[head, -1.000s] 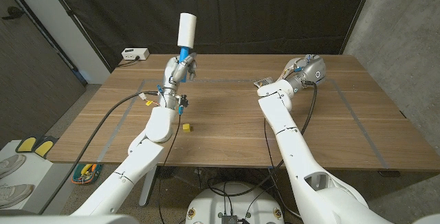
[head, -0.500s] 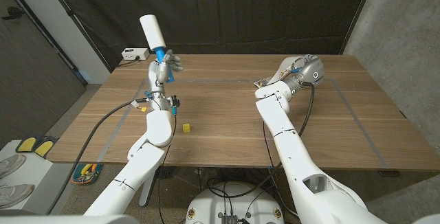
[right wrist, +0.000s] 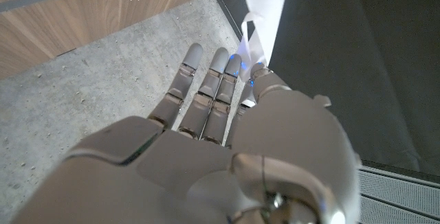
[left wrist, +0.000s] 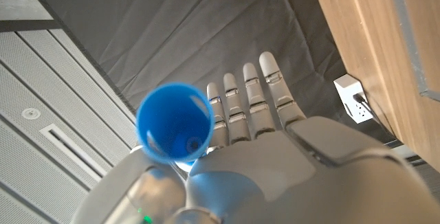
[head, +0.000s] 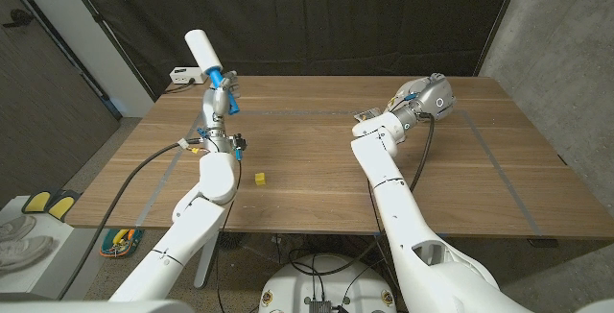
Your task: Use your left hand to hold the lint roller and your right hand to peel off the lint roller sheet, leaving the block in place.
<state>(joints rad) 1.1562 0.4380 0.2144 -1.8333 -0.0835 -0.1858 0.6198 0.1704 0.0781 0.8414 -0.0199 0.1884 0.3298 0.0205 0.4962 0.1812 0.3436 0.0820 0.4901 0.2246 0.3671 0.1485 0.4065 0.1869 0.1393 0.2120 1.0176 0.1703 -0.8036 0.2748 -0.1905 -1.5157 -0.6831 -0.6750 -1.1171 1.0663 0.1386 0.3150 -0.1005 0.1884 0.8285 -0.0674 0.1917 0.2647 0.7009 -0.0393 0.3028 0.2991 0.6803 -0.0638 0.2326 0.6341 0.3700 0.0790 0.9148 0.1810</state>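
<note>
Left hand (head: 220,100) grips lint roller (head: 204,52) aloft upper left, clear of block (head: 259,176); right hand (head: 419,94) pinches peeled sheet (right wrist: 261,11) (prob. done), well apart.

The lint roller (head: 208,55) has a white roll and a blue handle. It is held up above the far left part of the worktop (head: 317,150), tilted with the roll pointing up and to the left. The small yellow block (head: 259,176) lies on the worktop, nearer, well apart from the roller. A thin white peeled sheet (right wrist: 254,31) is pinched in the right robot hand (right wrist: 227,135).
</note>
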